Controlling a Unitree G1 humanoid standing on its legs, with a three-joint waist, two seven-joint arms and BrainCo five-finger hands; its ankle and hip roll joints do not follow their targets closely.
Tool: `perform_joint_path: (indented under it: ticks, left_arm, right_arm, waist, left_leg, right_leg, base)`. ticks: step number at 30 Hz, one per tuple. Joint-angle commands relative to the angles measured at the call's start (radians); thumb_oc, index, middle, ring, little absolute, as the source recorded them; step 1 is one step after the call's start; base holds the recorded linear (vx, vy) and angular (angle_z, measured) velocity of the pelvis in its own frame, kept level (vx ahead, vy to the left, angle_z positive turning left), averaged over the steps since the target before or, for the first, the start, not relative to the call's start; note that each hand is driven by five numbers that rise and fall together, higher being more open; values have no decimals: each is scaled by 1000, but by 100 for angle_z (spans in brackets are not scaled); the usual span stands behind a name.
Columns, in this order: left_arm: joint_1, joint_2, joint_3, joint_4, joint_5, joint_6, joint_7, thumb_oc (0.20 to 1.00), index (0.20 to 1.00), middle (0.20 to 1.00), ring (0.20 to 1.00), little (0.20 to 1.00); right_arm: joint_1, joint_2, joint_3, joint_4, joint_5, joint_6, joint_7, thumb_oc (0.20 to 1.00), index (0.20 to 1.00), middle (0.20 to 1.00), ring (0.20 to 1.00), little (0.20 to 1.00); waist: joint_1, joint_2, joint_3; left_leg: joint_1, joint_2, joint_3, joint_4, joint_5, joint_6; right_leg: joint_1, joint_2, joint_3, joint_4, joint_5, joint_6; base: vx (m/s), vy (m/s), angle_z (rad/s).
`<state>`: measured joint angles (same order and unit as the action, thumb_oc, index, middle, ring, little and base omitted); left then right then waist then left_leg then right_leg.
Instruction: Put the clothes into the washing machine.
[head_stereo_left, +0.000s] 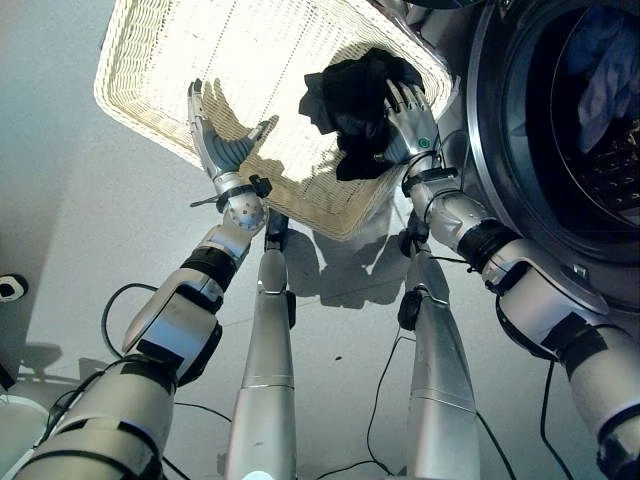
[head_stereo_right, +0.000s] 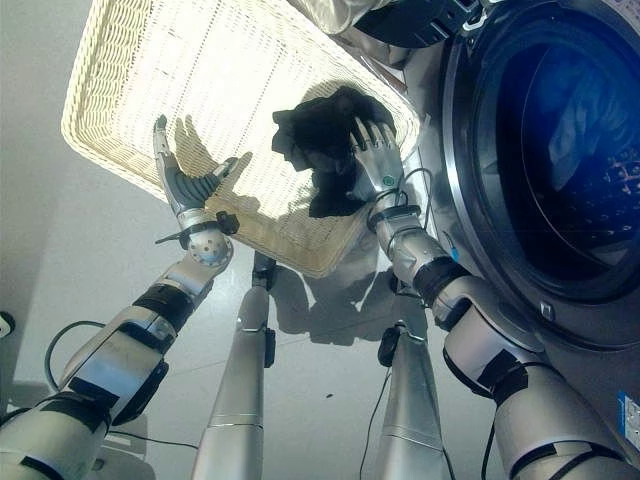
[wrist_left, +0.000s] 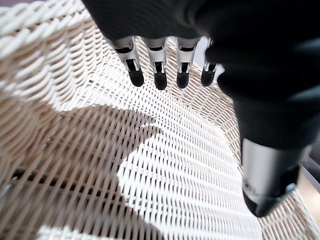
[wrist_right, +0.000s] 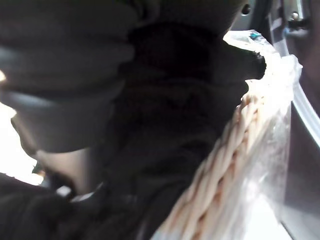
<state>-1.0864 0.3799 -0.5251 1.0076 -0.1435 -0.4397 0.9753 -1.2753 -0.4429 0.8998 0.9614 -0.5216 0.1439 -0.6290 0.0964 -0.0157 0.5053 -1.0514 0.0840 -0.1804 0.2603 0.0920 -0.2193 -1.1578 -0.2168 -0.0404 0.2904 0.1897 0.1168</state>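
Right hand (head_stereo_left: 408, 122) clenches the black garment (head_stereo_left: 352, 100) at the basket (head_stereo_left: 160, 60) corner nearest the washer (head_stereo_left: 500, 200). Left hand (head_stereo_left: 215, 140) hangs open over bare wicker. Advice: lift the cloth clear of the rim, then swing it into the drum (head_stereo_left: 600, 110).

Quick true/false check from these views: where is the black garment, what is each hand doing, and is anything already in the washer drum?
1. The black garment lies in the wicker basket. True.
2. The left hand grips the garment. False: it is open over bare wicker, holding nothing.
3. The right hand is on the garment. True.
4. The washing machine door is closed. False: the drum is open.
5. The drum is empty. False: bluish clothes lie inside.
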Motion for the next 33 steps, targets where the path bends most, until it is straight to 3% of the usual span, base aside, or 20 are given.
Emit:
perform_joint_path:
  ticks: [1,11,17,18,21,24,25,28,33]
  left_arm:
    - [-51,-9,29,-12,-8,-51,15,1000,1000,1000,1000,1000]
    - [-40,-24,30,-33,12,-45,15,1000,1000,1000,1000,1000]
    - [-31,-29,24,-50,18,-35,18,1000,1000,1000,1000,1000]
    - [-24,-30,30,-52,25,-31,17,1000,1000,1000,1000,1000]
    - [-9,-29,42,-54,46,-20,9,1000,1000,1000,1000,1000]
    - [2,-25,49,-60,86,9,19,1000,1000,1000,1000,1000]
    - [10,-19,55,-63,85,16,21,1000,1000,1000,1000,1000]
    - [29,-9,68,-65,75,16,25,1000,1000,1000,1000,1000]
    - [47,10,87,-64,63,17,34,1000,1000,1000,1000,1000]
  right_arm:
    - [-18,29,65,63,-33,18,81,200,200,200,200,200]
    - [-31,38,44,51,-4,5,44,200,200,200,200,200]
    - [-13,40,-11,19,220,-49,-13,200,200,200,200,200]
    - [11,46,-68,-14,337,-93,-41,200,200,200,200,200]
    - [64,58,-178,-89,504,-152,-111,200,200,200,200,200]
    - [125,68,-281,-191,671,-263,-118,200,200,200,200,200]
    - [164,66,-329,-254,740,-336,-106,200,200,200,200,200]
    - [241,68,-422,-340,904,-459,-53,200,200,200,200,200]
    - [334,58,-518,-389,1091,-559,43,200,200,200,200,200]
  waist:
    - [-15,59,15]
    - [-10,62,15]
    - [-13,69,15]
    - [-18,69,15]
    - [-29,67,15]
    - [-46,59,15]
    - [-58,53,15]
    - [-80,43,15]
    - [-106,27,15]
  left_leg:
    - [-30,-74,40,-19,76,144]
    - [-34,-74,36,-16,78,143]
    - [-39,-74,38,-15,77,142]
    - [-40,-73,39,-14,77,141]
    - [-40,-69,46,-11,72,140]
    - [-42,-62,55,-9,67,137]
    - [-41,-60,62,-8,66,135]
    - [-39,-52,72,-2,62,131]
    - [-34,-42,86,1,59,128]
  right_leg:
    - [20,18,-69,7,16,28]
    - [16,14,-69,6,23,32]
    - [5,14,-60,9,25,31]
    - [1,16,-55,12,25,29]
    - [-2,18,-47,17,20,27]
    - [-11,22,-37,22,18,26]
    - [-13,26,-31,20,19,25]
    - [-16,32,-19,25,14,24]
    - [-16,40,-6,29,12,24]
  base:
    - [11,-21,7]
    - [9,-5,3]
    - [0,0,0]
    - [0,0,0]
    - [12,47,1]
    - [13,71,2]
    - [11,91,3]
    - [8,75,-3]
    - [1,46,-4]
